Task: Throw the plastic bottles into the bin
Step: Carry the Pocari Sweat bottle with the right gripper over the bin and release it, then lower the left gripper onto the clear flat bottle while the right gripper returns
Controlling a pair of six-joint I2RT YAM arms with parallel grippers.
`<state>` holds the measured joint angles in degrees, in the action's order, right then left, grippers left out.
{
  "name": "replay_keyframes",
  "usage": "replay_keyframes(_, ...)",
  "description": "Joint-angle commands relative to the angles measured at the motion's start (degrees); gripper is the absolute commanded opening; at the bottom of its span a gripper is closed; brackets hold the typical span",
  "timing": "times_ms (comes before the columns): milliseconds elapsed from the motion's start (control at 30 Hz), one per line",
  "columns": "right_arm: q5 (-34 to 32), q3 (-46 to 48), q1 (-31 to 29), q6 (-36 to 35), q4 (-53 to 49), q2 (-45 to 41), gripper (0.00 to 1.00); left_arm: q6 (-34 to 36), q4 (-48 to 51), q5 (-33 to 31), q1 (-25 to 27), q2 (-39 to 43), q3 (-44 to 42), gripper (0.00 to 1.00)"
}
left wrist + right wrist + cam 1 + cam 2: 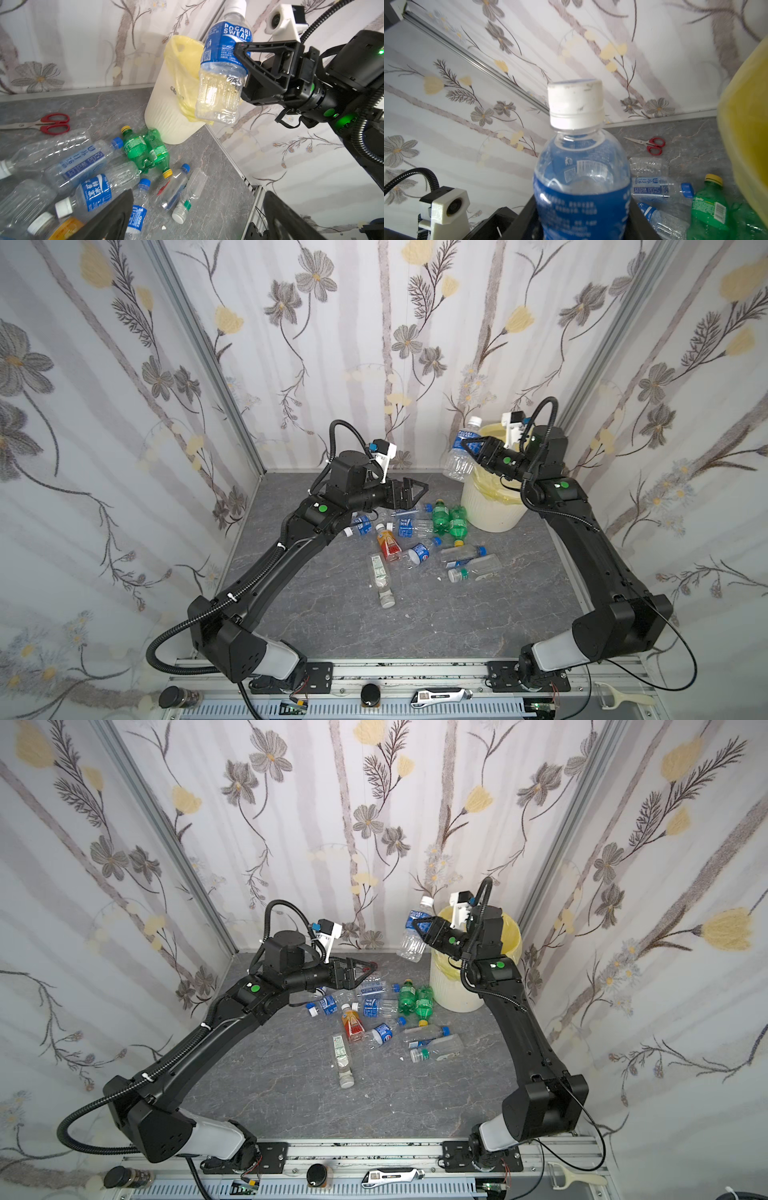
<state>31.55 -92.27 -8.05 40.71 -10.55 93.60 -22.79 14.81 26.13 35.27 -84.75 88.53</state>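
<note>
My right gripper (468, 444) is shut on a clear plastic bottle (460, 452) with a blue label and a white cap (576, 105). It holds the bottle nearly upright in the air, just beside the rim of the bin (492, 508) on the pile's side. The bin is white and ribbed, lined with a pale yellow bag (182, 62). Several more plastic bottles (415, 539) lie in a pile on the grey table, among them two green ones (449, 521) and an orange-labelled one (388, 545). My left gripper (417, 490) hangs open and empty above the pile's far edge.
Red-handled scissors (52, 123) lie on the table behind the pile, near the back wall. Flowered walls close in the back and both sides. On the front rail sit a dark jar (178, 697), a grey tool (440, 697) and a white peeler (619, 697).
</note>
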Motion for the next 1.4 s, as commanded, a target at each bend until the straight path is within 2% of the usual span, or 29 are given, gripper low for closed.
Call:
replay_keyframes(0, 0.25, -3.54, 4.05, -0.16, -0.17, -1.84, 0.46, 2.51, -0.92, -1.33, 1.92, -3.25, 5.38, 1.0)
replay_keyframes(200, -0.89, -9.95, 12.77, 1.14, 1.14, -7.75, 0.46, 5.36, -0.83, -2.74, 5.73, -8.24, 13.57, 1.0)
replay_keyframes(333, -4.33, -9.51, 15.38, 0.64, 4.56, -10.57, 0.48, 6.87, -0.83, -3.99, 7.16, -9.2, 14.98, 1.0)
replay_keyframes(500, -9.83, -3.74, 17.51, 1.81, 3.64, -5.44, 0.51, 7.05, -0.83, -4.64, 7.51, -9.58, 13.93, 1.0)
replay_keyframes(567, -10.92, -2.84, 18.78, 2.85, 0.58, -0.38, 0.65, 7.14, -0.83, -4.68, 7.58, -9.35, 13.19, 1.0)
replay_keyframes(633, -6.29, -2.78, 20.45, 4.73, -0.78, 2.48, 0.79, 7.21, -0.83, -5.11, 7.62, -8.8, 12.06, 1.0)
replay_keyframes(767, -8.82, 1.47, 20.13, 4.31, 3.68, -1.73, 0.99, 8.03, -0.83, -6.58, 7.62, -7.33, 9.12, 1.0)
replay_keyframes(1100, -7.6, 5.48, 19.37, 3.68, 4.73, -6.17, 1.0, 7.23, -0.83, -9.83, 7.71, -8.35, 6.14, 1.0)
replay_keyframes(1300, -9.43, 7.39, 13.61, -0.7, 2.42, -8.75, 1.0, 3.28, -0.68, -17.82, 7.64, -5.8, 0.72, 1.0)
replay_keyframes(1367, -10.68, 8.41, 11.16, -2.3, 1.64, -9.77, 1.0, 1.5, -0.59, -18.22, 7.45, -4.8, -1.43, 1.0)
